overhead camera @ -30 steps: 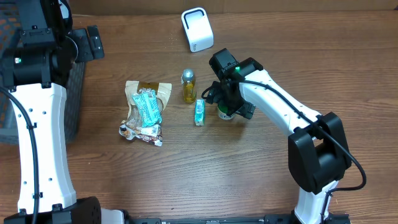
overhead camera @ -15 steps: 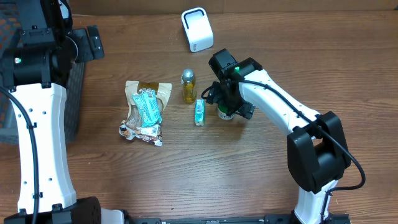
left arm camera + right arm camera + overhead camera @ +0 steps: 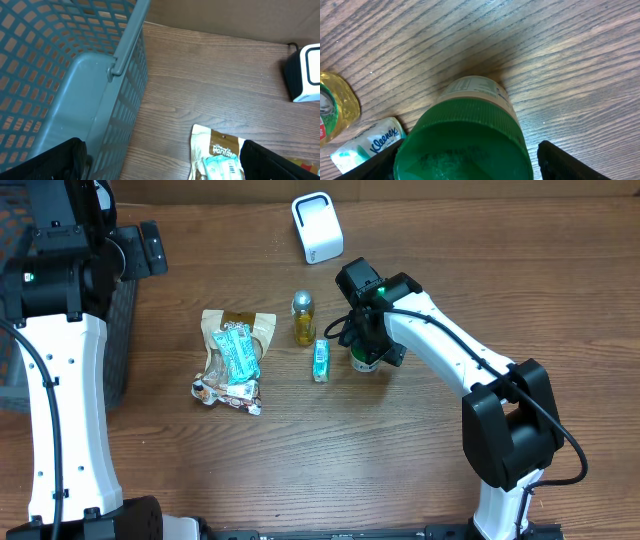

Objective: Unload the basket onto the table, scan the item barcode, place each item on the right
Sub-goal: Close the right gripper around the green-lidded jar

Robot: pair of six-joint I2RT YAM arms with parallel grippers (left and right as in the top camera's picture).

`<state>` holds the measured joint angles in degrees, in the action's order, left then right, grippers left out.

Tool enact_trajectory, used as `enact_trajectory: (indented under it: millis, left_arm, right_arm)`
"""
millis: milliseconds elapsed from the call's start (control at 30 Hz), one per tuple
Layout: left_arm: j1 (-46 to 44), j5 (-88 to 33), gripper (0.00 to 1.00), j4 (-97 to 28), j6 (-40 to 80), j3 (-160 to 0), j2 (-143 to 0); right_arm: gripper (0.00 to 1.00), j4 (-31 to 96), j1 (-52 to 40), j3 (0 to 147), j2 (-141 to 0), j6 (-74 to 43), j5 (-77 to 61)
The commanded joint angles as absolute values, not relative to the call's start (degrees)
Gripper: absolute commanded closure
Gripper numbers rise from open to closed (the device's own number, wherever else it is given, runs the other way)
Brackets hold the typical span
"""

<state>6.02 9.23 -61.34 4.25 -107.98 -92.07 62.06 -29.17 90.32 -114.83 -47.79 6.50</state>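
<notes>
Both right jaws flank green-lidded jar [image 3: 465,145], slim gap one side, not clenched; left jaws spread wide.

I count one scanner [image 3: 317,227], one basket [image 3: 60,75], one green-lidded jar [image 3: 470,135], one yellow bottle [image 3: 303,320], one tissue pack [image 3: 320,360], at least two snack packets [image 3: 235,352].

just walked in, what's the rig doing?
The right gripper is down over the green-lidded jar, fingers either side of the lid, not visibly clamped yet. The left gripper hangs open beside the basket, holding nothing. The white scanner stands apart at the back, nothing presented to it.
</notes>
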Motion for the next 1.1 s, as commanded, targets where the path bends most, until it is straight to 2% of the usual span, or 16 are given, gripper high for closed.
enact_trajectory:
  millis: [0,67,200,300,600,800,867,1067]
  left_arm:
    - [6.0,9.2,0.0,-61.3,3.4,-108.0,-92.3]
    - [6.0,9.2,0.01,-61.3,3.4,-108.0,-92.3]
    - [6.0,9.2,0.01,-61.3,3.4,-108.0,-92.3]
    - [6.0,9.2,0.01,-61.3,3.4,-108.0,-92.3]
    - [6.0,9.2,0.0,-61.3,3.4,-108.0,-92.3]
    - [6.0,9.2,0.0,-61.3,3.4,-108.0,-92.3]
    - [6.0,9.2,0.01,-61.3,3.4,-108.0,-92.3]
    - [6.0,9.2,0.0,-61.3,3.4,-108.0,-92.3]
  right_arm:
    - [0.22,61.8,-28.8,90.1,-115.2,-47.8,7.9]
    - [0.25,61.8,-28.8,90.1,-115.2,-47.8,7.9]
    - [0.39,62.5,-28.8,90.1,-115.2,-47.8,7.9]
    - [0.46,63.9,-28.8,90.1,-115.2,-47.8,7.8]
    - [0.49,66.1,-28.8,90.1,-115.2,-45.7,7.7]
    - [0.49,67.9,-28.8,90.1,-115.2,-29.4,5.2]
    - [0.45,69.4,-28.9,90.1,-115.2,-24.2,3.7]
    - [0.33,70.5,-28.9,90.1,-115.2,-22.3,3.7]
